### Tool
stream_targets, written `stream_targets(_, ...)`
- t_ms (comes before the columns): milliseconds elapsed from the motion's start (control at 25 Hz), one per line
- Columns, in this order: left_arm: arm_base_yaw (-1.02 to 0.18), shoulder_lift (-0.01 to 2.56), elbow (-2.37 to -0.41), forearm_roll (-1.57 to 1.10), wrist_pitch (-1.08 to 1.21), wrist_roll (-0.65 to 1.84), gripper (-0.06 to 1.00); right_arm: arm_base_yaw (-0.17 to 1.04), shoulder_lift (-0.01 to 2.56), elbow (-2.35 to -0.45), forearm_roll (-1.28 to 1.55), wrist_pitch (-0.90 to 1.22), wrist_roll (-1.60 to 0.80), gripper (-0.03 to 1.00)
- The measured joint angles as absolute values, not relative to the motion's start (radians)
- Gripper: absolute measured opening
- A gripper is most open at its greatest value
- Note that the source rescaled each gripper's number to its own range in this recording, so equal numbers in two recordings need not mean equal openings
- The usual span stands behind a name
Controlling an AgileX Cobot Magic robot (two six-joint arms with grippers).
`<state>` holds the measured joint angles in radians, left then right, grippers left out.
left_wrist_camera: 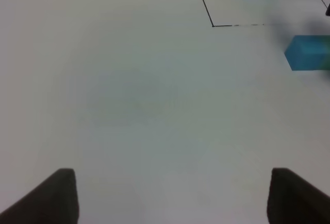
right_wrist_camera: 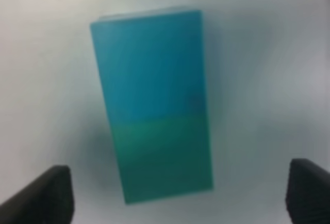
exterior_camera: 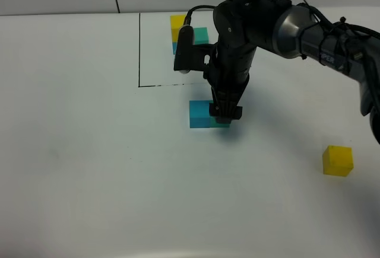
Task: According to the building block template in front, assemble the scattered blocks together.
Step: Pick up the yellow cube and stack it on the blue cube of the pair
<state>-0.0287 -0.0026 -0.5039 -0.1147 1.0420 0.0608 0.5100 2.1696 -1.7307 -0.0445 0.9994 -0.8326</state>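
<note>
the white table (exterior_camera: 77, 169) carries a thin black outline (exterior_camera: 139, 56), and inside it sits the building block template (exterior_camera: 200, 34) (yellow atop blue, teal-green alongside). the right arm (exterior_camera: 279, 26) reaches across the middle, and in the high view its bulk hides part of the template and most of the green cube (right_wrist_camera: 165, 157). the right gripper (exterior_camera: 225, 113) hangs over that cube, fingers spread wide and clear of its sides. the green cube and blue cube (exterior_camera: 199, 114) lie face to face, touching, just outside the outline. the yellow cube (exterior_camera: 338, 161) stands well apart, matte and plain. the left gripper (left_wrist_camera: 172, 195) is spread too, over bare table.
</note>
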Motion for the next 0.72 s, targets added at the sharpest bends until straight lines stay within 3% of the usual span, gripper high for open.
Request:
stream_targets(200, -0.029, -0.003, -0.504, -0.115, 1.042, 0.061, 0.59, 0.461, 2.011, -1.557, -0.080, 0.926, -0.669, 0.82)
stream_targets(440, -0.029, -0.003, -0.504, -0.115, 1.042, 0.061, 0.59, 0.301, 1.713, -1.165, -0.136, 0.722, -0.275, 0.83)
stream_targets(720, -0.029, -0.003, -0.504, -0.115, 1.042, 0.061, 0.59, 0.131, 1.546, -0.928, -0.175, 0.702, 0.080, 0.83)
